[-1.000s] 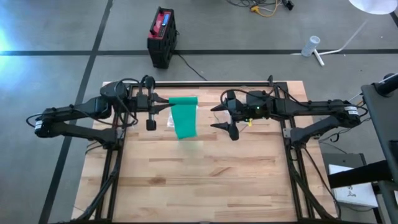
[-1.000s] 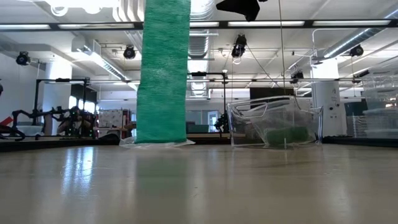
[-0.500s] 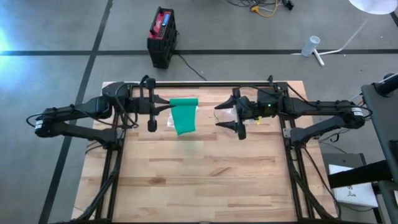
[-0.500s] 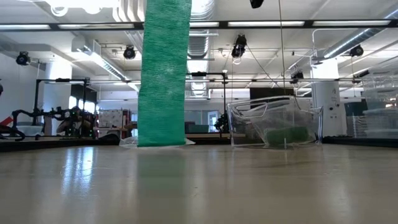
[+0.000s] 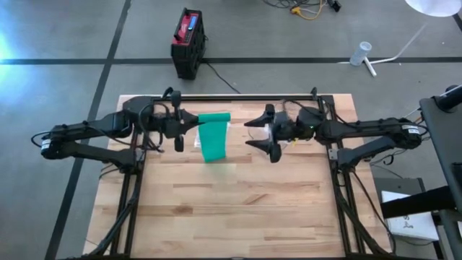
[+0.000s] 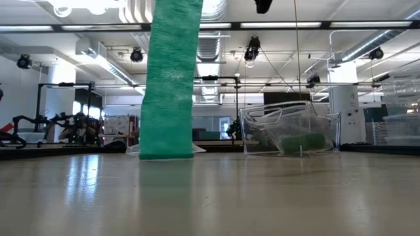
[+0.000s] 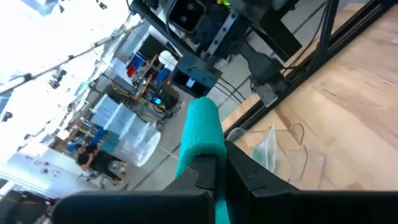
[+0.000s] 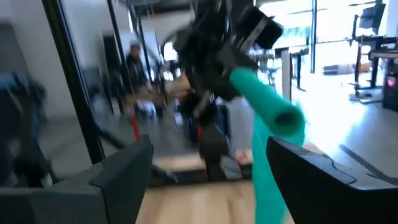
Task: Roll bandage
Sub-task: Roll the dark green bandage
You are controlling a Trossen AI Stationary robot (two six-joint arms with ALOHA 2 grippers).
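Observation:
A green bandage hangs above the table's far middle. Its rolled part (image 5: 214, 117) lies level in the air, and its loose strip (image 6: 168, 78) drops from it until its lower end (image 6: 164, 153) rests on the wood. My left gripper (image 5: 192, 125) is shut on the roll, coming from the table's left. My right gripper (image 5: 253, 134) stands open to the roll's right, level with it and apart from it; in the right wrist view its two fingers (image 8: 118, 171) frame the roll (image 8: 267, 99) from a distance. My left gripper pinches the roll's left end (image 7: 200, 146) between its two fingers. The fingers (image 7: 245, 168) point level, from the table's left, and lie along the roll. The roll is lifted clear, and the strip (image 7: 221, 205) hangs from it down to the table.
A clear plastic container (image 6: 289, 134) with something green inside stands on the table's far part, below my right gripper. A clear wrapper (image 5: 197, 141) lies beside the strip. A black rail (image 5: 245, 96) runs along the far edge. Bare wood (image 5: 238, 209) fills the near half.
My left gripper has rolled about the line it points along, staying in place with the roll. The hanging strip now slants, and its lower end has shifted a little along the table. My right gripper has tipped its fingers upward and stays open.

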